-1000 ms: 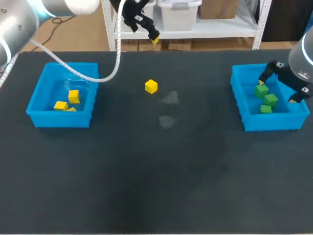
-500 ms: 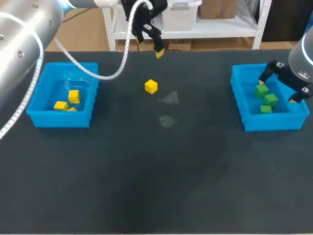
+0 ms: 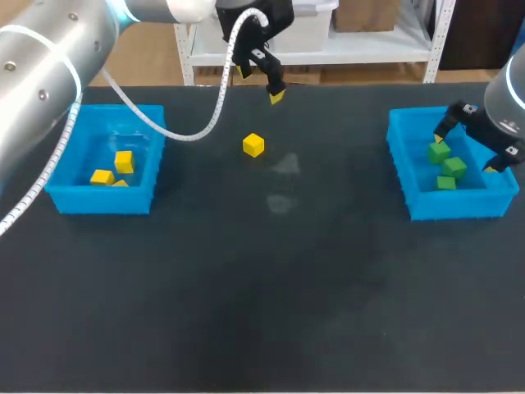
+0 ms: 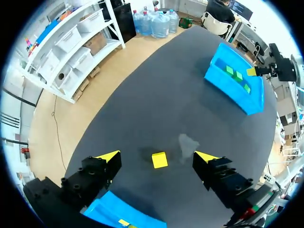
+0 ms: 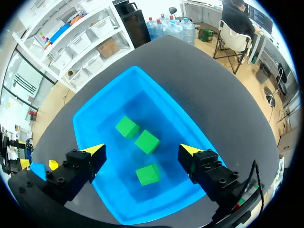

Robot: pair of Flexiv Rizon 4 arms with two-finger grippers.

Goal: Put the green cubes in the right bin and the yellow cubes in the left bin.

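Fingers (image 4: 108,156) of the left gripper (image 4: 157,156) stand wide apart and hold nothing; the last loose yellow cube (image 4: 159,160) lies on the table (image 3: 246,287) well below them, almost midway between the 2 yellow tips and a touch ahead. I judge the step in hand to be the descent for this pick. To do it well, the gripper should drop straight down with the cube kept centred between the tips, so neither finger reaches it first and nudges it away. The cube sits slightly turned against the line between the tips, so a small wrist rotation would put the pads on 2 flat opposite faces and not on corners. The tips should go low, close to the table, before closing, since a grip high on so small a block could let it pivot out. The left bin (image 4: 118,216) shows just behind and beneath the fingers with 3 yellow cubes (image 3: 124,161) inside, so the carry is short; a low release should stop bouncing. Over the right bin (image 5: 90,123), the right gripper (image 5: 142,149) hangs equally wide and empty, with 3 green cubes (image 5: 147,141) below, between its fingers.
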